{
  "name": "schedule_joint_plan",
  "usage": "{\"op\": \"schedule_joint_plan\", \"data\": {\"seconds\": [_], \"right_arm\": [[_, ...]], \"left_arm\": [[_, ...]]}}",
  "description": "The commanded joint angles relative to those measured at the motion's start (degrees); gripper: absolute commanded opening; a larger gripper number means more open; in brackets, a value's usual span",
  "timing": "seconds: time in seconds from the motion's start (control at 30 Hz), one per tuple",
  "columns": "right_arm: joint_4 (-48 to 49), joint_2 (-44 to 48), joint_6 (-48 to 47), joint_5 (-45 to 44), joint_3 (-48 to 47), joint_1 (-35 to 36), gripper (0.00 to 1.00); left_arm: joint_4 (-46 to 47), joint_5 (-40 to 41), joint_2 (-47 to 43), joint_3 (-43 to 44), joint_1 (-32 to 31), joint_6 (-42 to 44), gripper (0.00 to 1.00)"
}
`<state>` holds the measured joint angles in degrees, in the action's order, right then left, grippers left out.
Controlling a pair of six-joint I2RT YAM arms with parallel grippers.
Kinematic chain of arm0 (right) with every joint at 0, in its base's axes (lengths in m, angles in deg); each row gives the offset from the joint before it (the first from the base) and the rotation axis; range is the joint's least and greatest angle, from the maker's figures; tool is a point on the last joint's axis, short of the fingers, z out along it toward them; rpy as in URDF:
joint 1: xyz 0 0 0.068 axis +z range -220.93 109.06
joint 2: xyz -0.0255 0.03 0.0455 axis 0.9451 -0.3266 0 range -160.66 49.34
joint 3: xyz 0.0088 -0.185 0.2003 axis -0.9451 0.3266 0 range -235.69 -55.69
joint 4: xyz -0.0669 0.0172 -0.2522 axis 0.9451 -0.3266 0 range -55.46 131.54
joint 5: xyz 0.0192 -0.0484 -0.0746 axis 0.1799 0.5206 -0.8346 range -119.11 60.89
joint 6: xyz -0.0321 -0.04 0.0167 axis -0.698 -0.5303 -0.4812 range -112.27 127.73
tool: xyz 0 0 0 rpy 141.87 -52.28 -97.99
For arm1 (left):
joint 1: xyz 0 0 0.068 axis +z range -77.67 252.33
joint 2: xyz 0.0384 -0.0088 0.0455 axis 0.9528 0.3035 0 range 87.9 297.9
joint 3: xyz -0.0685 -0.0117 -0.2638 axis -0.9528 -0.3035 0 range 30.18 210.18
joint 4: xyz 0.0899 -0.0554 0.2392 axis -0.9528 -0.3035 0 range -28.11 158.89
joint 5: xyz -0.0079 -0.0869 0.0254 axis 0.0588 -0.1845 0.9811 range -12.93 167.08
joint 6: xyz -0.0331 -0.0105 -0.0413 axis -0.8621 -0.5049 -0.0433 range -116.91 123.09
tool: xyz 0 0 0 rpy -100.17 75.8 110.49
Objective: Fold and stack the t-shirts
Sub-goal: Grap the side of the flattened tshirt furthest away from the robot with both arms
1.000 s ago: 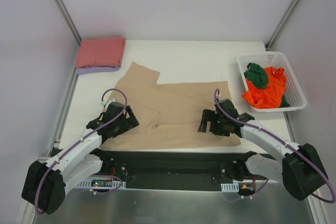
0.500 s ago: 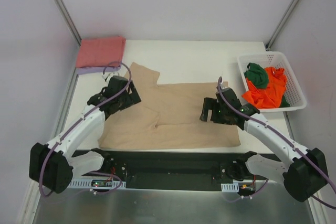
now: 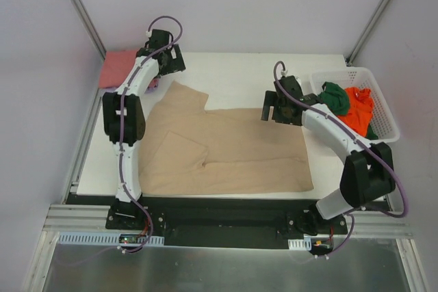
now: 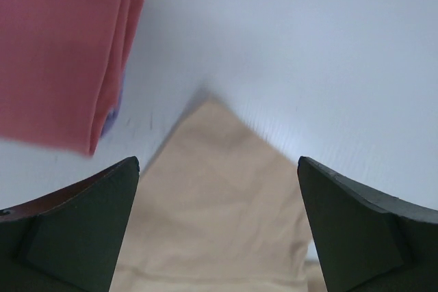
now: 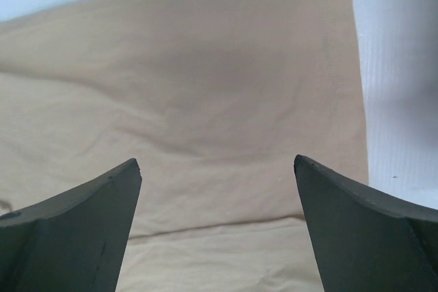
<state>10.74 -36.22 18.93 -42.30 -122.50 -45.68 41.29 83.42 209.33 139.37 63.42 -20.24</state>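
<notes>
Left arm: reaches almost straight along the left side of the desk [image 3: 239,73], with the wrist turned inward at the far left corner. The left pincer [image 3: 166,65] hangs over the gap between the folded stack and the far sleeve tip of the tan t-shirt [image 3: 233,148]. In the wrist view the left pincer [image 4: 217,169] stands wide apart with nothing between its fingers [image 4: 82,230]; the tan t-shirt's [image 4: 219,223] pointed corner lies below.

Right arm: elbow raised near the right desk edge, forearm running inward and away from the base. The right pincer [image 3: 274,109] is over the far right part of the tan t-shirt. In the wrist view the right pincer [image 5: 217,162] is spread and empty, above the tan t-shirt [image 5: 205,87] just inside its right hem.

Task items: the tan t-shirt lies spread across the middle of the desk, with a fold along its near part. The salmon pink t-shirt [image 3: 120,70] sits folded at the far left corner; the wrist view shows the pink t-shirt [image 4: 55,46] on top of a lavender t-shirt [image 4: 115,104], only an edge of which shows. The orange t-shirt [image 3: 356,111] and dark green t-shirt [image 3: 334,96] lie crumpled in the white basket [image 3: 383,111] at the right.
</notes>
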Motion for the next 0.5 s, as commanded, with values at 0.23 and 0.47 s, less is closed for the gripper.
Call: {"op": "schedule_joint_plan", "data": {"seconds": [0.23, 0.47], "right_arm": [[-1.2, -9.6, -2.7, -0.6, -8.0, -4.7, 0.96], [-1.6, -11.6, -2.6, -0.9, -10.1, -6.9, 0.96]], "left_arm": [[-8.1, -6.3, 21.1, 22.4, 1.9, 8.3, 0.89], [-8.4, -9.8, 22.7, 20.0, 1.8, 6.7, 0.63]]}}
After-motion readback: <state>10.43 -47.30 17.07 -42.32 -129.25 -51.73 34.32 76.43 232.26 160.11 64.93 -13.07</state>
